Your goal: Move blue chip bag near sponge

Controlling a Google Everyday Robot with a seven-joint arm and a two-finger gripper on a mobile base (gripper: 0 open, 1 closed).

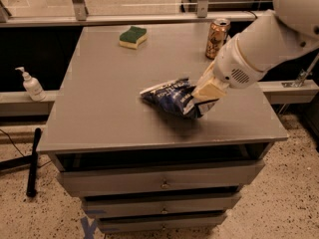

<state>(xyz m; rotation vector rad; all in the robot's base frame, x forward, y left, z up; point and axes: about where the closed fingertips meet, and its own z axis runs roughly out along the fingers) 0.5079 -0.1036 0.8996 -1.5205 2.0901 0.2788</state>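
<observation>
The blue chip bag (169,97) is dark navy foil with white lettering, crumpled and tipped up off the grey tabletop (109,98) right of centre. My gripper (202,101) comes in from the right on a white arm and is shut on the bag's right end. The sponge (133,36), green top over yellow, lies at the table's far edge, well up and left of the bag.
A gold-brown drink can (218,31) stands at the back right, just behind my arm. The table is a drawer cabinet with drawers (162,183) below. A soap pump bottle (31,84) sits on a ledge at left. A black pole (32,161) leans on the floor.
</observation>
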